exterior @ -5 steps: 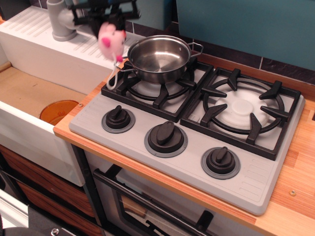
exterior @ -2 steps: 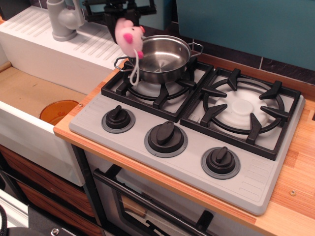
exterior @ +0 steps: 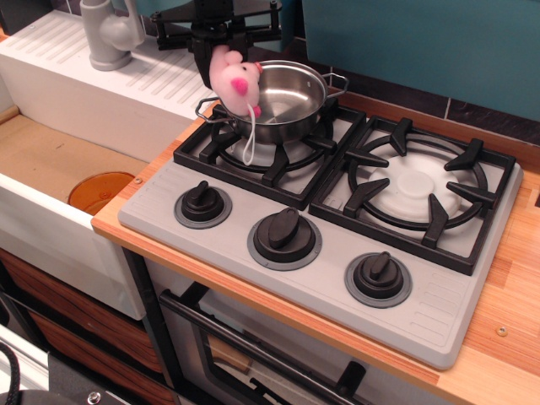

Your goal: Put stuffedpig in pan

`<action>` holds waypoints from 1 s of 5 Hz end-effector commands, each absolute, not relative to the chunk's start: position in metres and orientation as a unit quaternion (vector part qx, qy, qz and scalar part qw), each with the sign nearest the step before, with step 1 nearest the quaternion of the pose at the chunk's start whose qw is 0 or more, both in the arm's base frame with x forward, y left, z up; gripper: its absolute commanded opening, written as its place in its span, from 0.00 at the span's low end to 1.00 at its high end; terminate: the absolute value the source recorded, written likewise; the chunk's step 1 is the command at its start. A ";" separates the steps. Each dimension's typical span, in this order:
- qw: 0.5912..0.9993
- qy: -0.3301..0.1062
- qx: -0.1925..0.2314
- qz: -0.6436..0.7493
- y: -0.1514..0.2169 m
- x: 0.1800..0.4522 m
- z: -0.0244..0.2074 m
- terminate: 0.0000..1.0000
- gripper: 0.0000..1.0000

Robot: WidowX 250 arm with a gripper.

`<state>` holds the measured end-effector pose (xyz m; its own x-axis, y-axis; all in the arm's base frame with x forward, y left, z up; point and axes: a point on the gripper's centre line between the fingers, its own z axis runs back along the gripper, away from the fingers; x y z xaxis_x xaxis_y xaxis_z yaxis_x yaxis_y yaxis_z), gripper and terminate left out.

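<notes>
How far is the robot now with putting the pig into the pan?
Done: the stuffedpig is picked up and hangs from the gripper, which is shut on it. In hand: it hangs at the near-left rim of the pan on the left burner, its white string dangling outside. Left: the pan looks empty, so the pig probably needs to go a bit further over the middle, then lowering and release.

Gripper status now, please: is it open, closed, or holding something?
Gripper: closed, holding the stuffedpig in the air at the near-left rim of the pan.
</notes>
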<state>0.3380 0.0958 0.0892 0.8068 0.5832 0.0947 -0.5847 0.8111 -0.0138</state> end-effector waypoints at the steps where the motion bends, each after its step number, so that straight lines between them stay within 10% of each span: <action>1: 0.940 -0.104 0.009 0.325 0.104 0.345 0.110 0.00 0.00; 5: 0.886 -0.116 0.037 0.448 0.100 0.352 0.116 0.00 0.00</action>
<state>0.3462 0.0924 0.0909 0.5909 0.7850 0.1862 -0.7997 0.6004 0.0068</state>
